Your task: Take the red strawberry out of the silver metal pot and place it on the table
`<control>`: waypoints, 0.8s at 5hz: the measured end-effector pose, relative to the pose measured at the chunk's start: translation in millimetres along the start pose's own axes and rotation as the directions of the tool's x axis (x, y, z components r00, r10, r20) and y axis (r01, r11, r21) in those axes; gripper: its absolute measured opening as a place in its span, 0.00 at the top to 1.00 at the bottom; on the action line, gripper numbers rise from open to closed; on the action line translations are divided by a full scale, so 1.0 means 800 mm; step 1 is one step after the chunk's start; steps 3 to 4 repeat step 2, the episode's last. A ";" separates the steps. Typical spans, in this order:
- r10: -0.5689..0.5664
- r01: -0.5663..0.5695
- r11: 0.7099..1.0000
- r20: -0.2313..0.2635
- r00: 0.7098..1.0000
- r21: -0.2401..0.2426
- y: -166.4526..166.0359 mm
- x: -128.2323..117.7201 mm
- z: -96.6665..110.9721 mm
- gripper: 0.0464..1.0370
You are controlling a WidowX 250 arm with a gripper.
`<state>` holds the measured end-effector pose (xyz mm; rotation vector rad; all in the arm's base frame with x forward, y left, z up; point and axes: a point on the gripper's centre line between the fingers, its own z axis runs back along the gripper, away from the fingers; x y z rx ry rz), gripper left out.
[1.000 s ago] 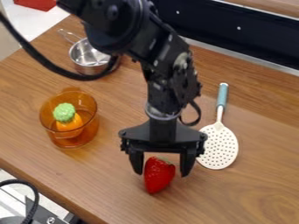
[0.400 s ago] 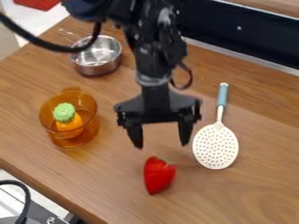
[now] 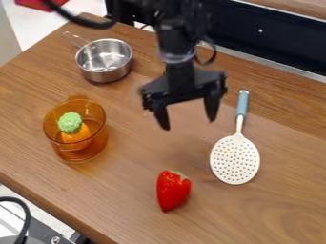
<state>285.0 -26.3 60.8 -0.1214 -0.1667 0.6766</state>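
The black gripper (image 3: pixel 189 120) hung over the wooden table (image 3: pixel 137 190), its two tapered fingers spread apart with nothing between them. Nearest the camera lay the strawberry (image 3: pixel 172 190), glossy red and pointed, with a green top, well apart from the gripper. Beside it was a slotted turner (image 3: pixel 235 159), its flat white oval punched with round holes. A clear amber cup (image 3: pixel 98 138) held an orange carrot (image 3: pixel 76 134) with a bumpy green top, near a shiny round metal pot (image 3: pixel 105 74).
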 end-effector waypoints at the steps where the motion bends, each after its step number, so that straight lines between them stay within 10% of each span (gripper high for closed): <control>1: 0.037 -0.037 0.999 0.003 0.999 0.011 -0.025 0.017 -0.007 0.04; 4: -0.108 0.106 0.994 0.046 0.993 0.038 -0.049 0.024 -0.012 0.04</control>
